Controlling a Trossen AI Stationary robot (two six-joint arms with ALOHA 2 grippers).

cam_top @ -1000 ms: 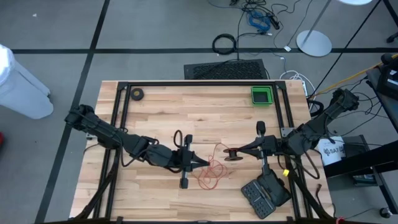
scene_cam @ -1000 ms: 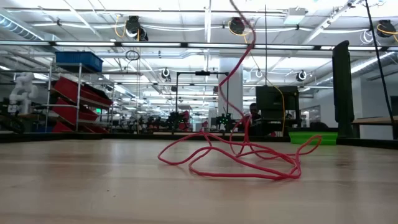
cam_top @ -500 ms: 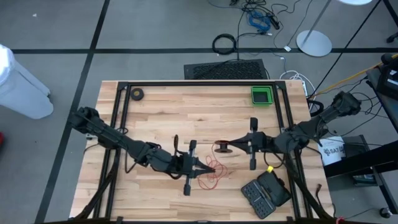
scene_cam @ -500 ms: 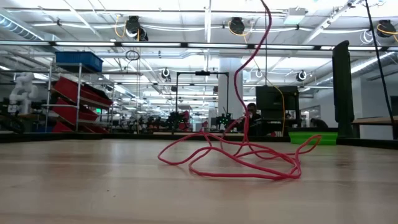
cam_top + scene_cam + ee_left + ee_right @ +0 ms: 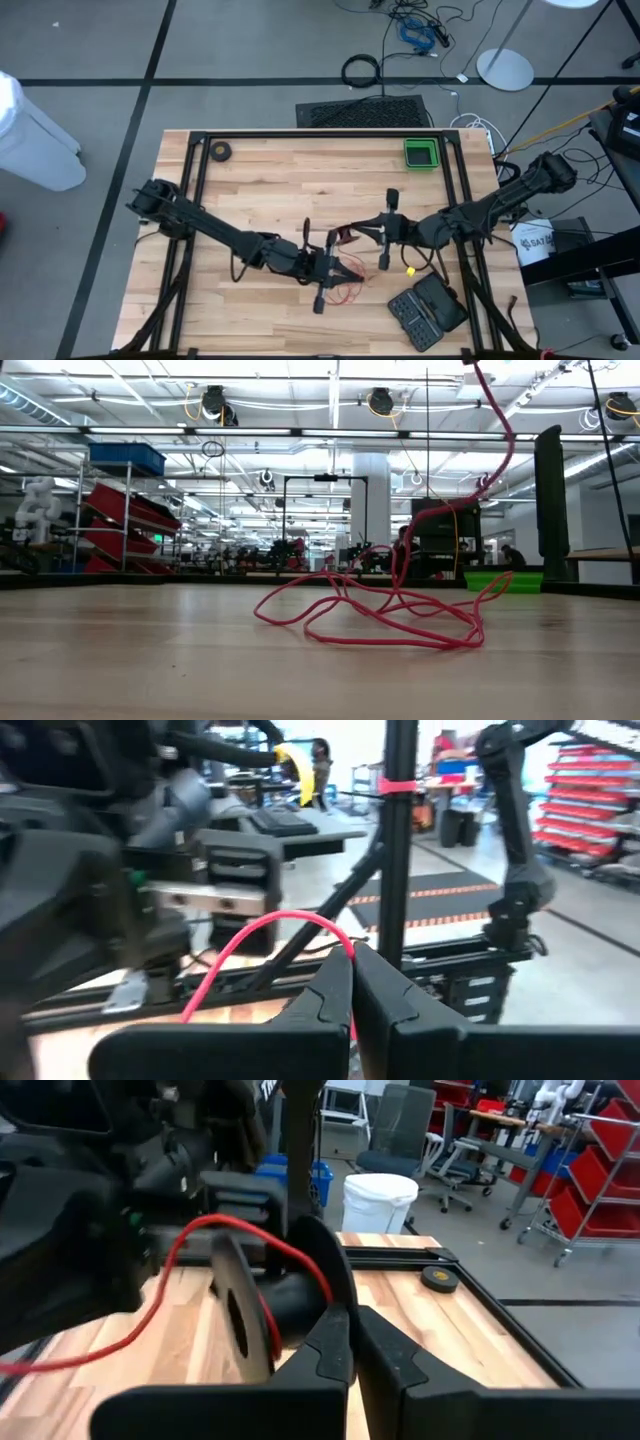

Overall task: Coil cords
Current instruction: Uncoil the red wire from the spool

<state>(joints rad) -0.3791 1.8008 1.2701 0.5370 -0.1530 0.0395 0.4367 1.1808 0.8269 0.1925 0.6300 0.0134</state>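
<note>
The thin red cord lies in a loose pile (image 5: 380, 615) (image 5: 345, 291) on the wooden table, near its front edge. One strand (image 5: 495, 450) rises from the pile out of the low view's top. My left gripper (image 5: 352, 270) (image 5: 352, 960) reaches in from the left high above the pile, shut on the cord. My right gripper (image 5: 350, 236) (image 5: 348, 1335) comes from the right, shut on the small black reel (image 5: 270, 1305) (image 5: 336, 238), which has cord (image 5: 200, 1230) looped over it. The two grippers are close together. My left gripper pinches the red cord (image 5: 340, 938) between the ends of its two fingers, which lie level and come from the table's left. The cord arcs away from the fingertips and runs slack. My right gripper pinches the reel by its nearer flange (image 5: 328, 1285); its own fingertips hide the exact spot. The fingers lie about level and come from the table's right. The reel is lifted clear of the table, and cord passes over its hub.
A green bin (image 5: 421, 153) stands at the far right and a small black roll (image 5: 220, 151) at the far left. A black case (image 5: 427, 312) lies at the near right. A black frame rail (image 5: 320, 134) runs around the table.
My right gripper has carried the reel toward the table's left. My left gripper has gone toward the right and slightly toward the near edge, so the two have drawn close. The rising strand has swung sideways in the low view. The pile has stayed on the table.
</note>
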